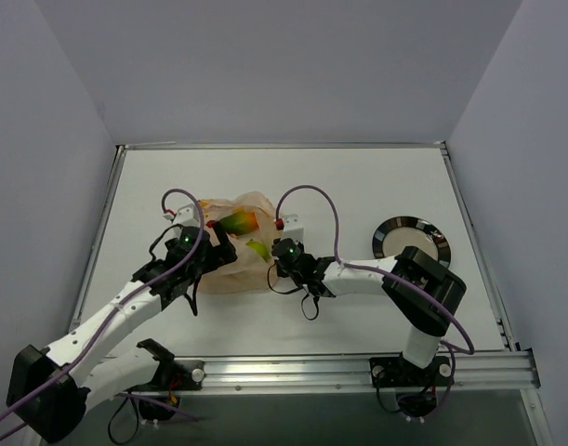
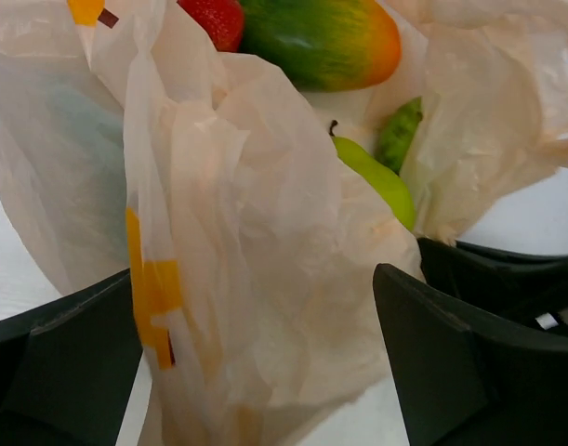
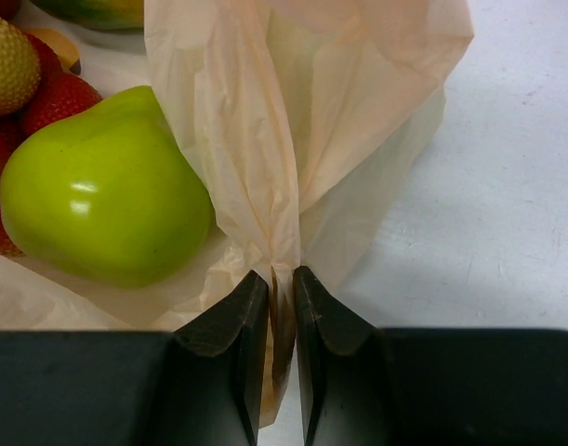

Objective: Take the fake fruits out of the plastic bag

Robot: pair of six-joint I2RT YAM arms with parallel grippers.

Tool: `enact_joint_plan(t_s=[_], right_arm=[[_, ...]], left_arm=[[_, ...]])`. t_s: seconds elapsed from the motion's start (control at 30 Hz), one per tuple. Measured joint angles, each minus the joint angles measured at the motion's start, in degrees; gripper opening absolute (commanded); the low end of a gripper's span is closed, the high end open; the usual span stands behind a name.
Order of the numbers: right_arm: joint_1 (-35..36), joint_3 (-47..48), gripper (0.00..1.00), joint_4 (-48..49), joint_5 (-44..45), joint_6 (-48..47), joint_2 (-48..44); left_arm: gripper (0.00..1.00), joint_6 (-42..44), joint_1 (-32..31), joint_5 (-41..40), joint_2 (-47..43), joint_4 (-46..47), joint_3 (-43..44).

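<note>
The peach plastic bag [image 1: 230, 251] lies mid-table, its mouth open toward the far side. Inside it show a green-orange mango [image 2: 325, 42], a red strawberry [image 2: 214, 19], a yellow-green pear [image 2: 381, 177] and a darker green fruit [image 2: 395, 135]. My left gripper [image 2: 254, 288] is open wide, with a bulging fold of the bag [image 2: 265, 242] between its jaws. My right gripper [image 3: 282, 279] is shut on a thin gathered pleat of the bag [image 3: 265, 139]. The pear [image 3: 102, 190] lies just left of it, beside strawberries [image 3: 60, 98].
A dark round plate [image 1: 409, 237] sits on the white table to the right of the bag, beside the right arm's elbow. Grey walls close the table on the far, left and right sides. The right gripper's black body [image 2: 507, 279] shows at the left wrist view's right edge.
</note>
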Motion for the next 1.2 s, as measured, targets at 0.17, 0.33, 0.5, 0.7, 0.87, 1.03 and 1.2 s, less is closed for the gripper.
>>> enact_joint_plan(t_s=[0.17,0.33,0.5,0.7,0.87,1.03,1.2], right_arm=[[1.03,-0.04,0.13,0.48,-0.37,-0.07,-0.02],[1.99,-0.28,0.14,0.96,-0.76,-0.17,-0.02],[2.16,-1.11,0.19,1.16,-0.76,-0.26,-0.04],[1.33,-1.18,0.66,-0.46,-0.79,-1.22,-2.43],[0.70,0.63,0.86,-6.08,-0.81,-3.63,-7.85],[0.68,3.32,0.61,-11.76,-2.54,-7.39,-16.26],[0.83,7.41,0.32,-14.08,-7.96,-9.25,-20.79]], left_arm=[[0.97,0.28,0.00,-3.15,5.60,8.28,-3.63],[0.71,0.35,-0.04,-4.28,8.48,15.06,-5.11],[0.05,1.03,-0.04,-4.87,8.63,17.81,-5.88],[0.02,1.53,-0.04,-4.94,0.66,14.25,-10.67],[0.02,0.24,-0.04,-4.28,-8.35,11.28,-15.41],[0.02,-0.31,-0.15,-2.40,-11.50,11.19,-19.82],[0.02,-0.59,-0.15,-1.07,-14.10,11.78,-24.17]])
